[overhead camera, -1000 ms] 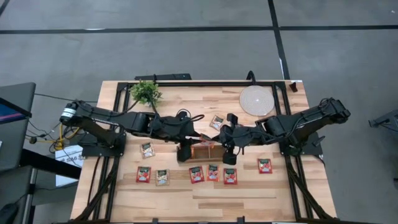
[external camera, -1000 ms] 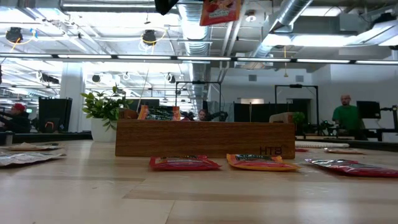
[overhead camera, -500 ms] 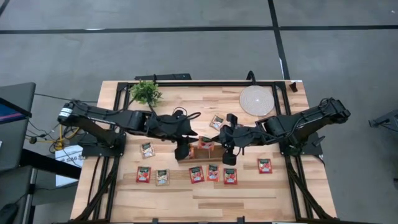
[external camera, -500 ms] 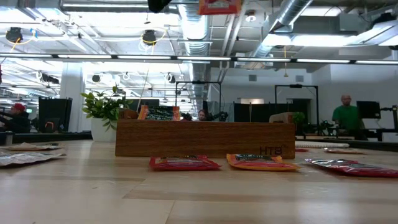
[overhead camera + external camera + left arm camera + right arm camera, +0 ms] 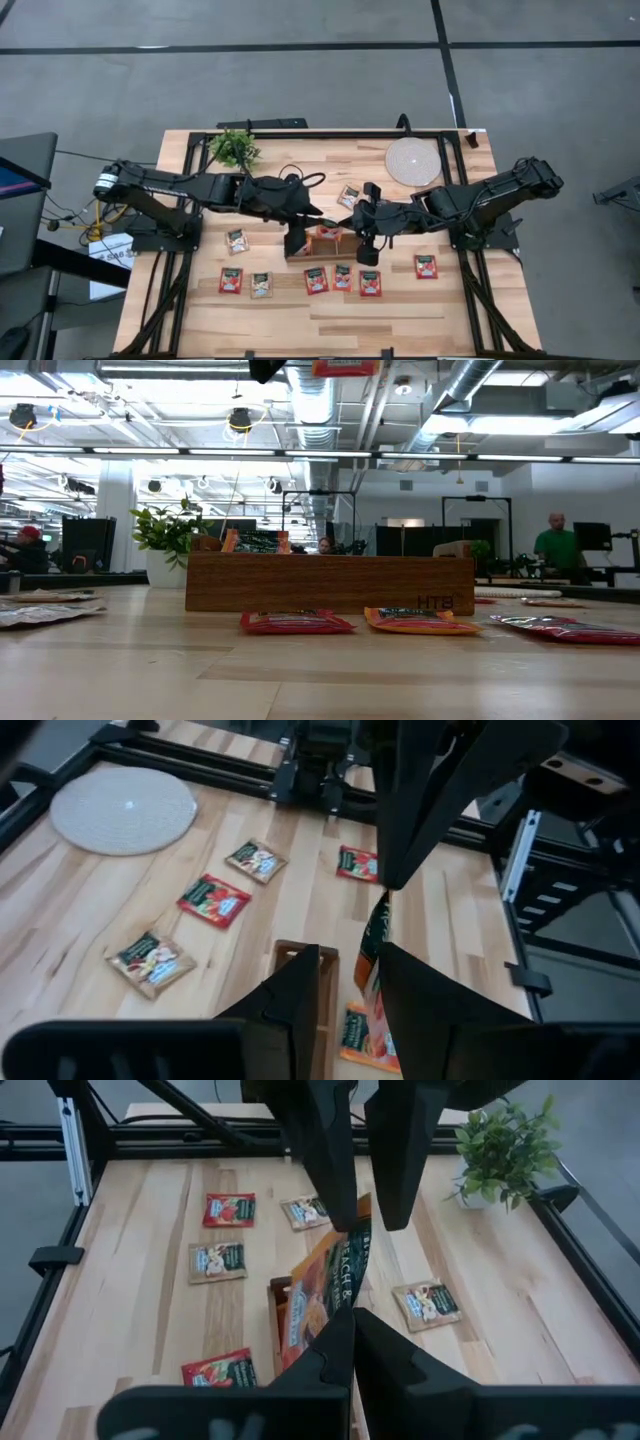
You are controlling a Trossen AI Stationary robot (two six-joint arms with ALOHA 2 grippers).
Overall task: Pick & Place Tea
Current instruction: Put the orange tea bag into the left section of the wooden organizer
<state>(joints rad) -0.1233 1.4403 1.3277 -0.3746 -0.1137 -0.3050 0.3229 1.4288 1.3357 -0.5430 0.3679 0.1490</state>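
Right pincer (image 5: 350, 1320) first: clamped fully shut on one edge of a red-and-orange tea sachet (image 5: 335, 1275), holding it on edge in the air above the wooden tray (image 5: 283, 1305). Coming at it from the other side is the left pincer (image 5: 350, 980), jaws part-open with the sachet's far edge hanging in the gap; whether a pad touches it, I cannot tell. So the two meet tip to tip over the middle of the worktop (image 5: 400, 310), and this looks like a handover or a steadying grip before the drop, with the sachet not yet in a compartment. Next, I'd judge, one pincer must take sole hold, the other let go cleanly, then lower the sachet edge-down into a slot without snagging the tray wall. A row of loose sachets (image 5: 343, 277) waits on the worktop just beside the tray.
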